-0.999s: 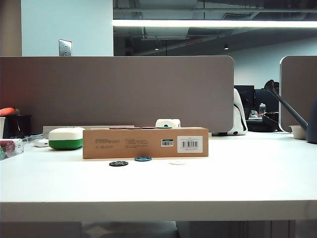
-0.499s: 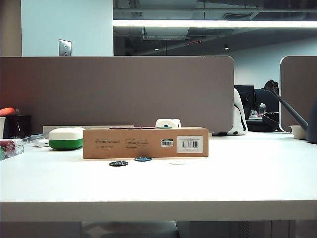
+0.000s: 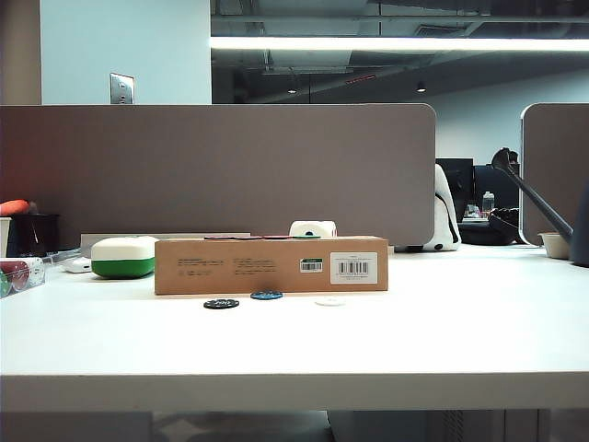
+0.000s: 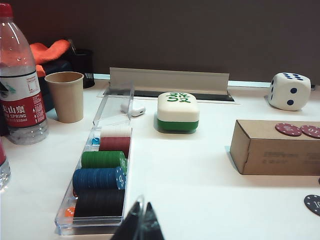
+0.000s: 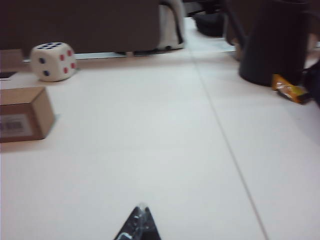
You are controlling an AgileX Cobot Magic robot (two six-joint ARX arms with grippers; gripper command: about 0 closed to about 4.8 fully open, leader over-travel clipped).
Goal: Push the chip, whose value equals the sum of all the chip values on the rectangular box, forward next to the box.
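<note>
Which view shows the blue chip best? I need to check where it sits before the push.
The exterior view: the blue chip lies on the table just in front of the cardboard box, between a black chip and a white chip. Neither the left wrist view nor the right wrist view shows it.

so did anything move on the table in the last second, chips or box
Nothing visibly changed. The blue chip still lies in front of the rectangular box, between the black chip and the white chip, and the maroon discs are still on top. No arm shows in the exterior view; the left claw and right claw look shut, each well above the table in its wrist view.
</note>
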